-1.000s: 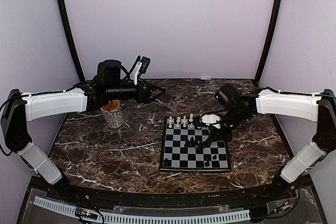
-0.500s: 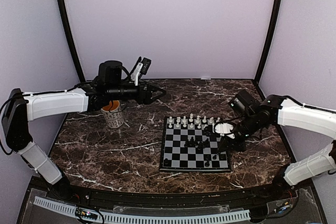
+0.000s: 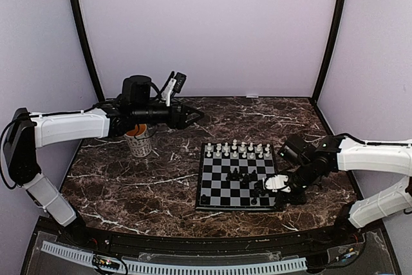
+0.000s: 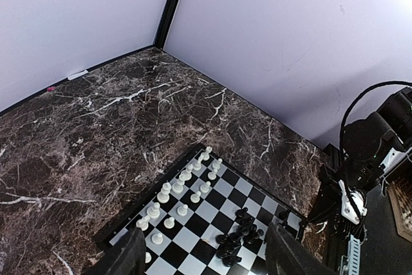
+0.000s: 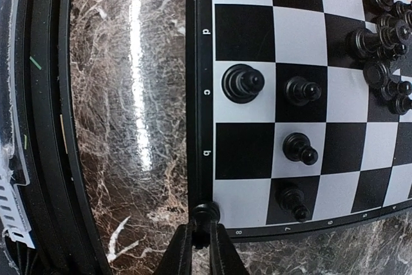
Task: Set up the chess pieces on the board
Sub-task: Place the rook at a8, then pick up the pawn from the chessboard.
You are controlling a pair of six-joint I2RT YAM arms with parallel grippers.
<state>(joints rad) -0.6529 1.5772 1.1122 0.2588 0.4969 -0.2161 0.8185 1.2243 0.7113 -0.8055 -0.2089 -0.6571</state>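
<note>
The right pincer has swung back from the far right side of the board to its near right corner, and it is pinched shut on one small black piece just over the rim there. The board lies on the marbled surface with white chess pieces lined along its far edge and a black cluster mid-board (a few more black ones stand toward the near edge). The left pincer hovers high beside the white latticed basket, fingers spread wide, holding nothing.
</note>
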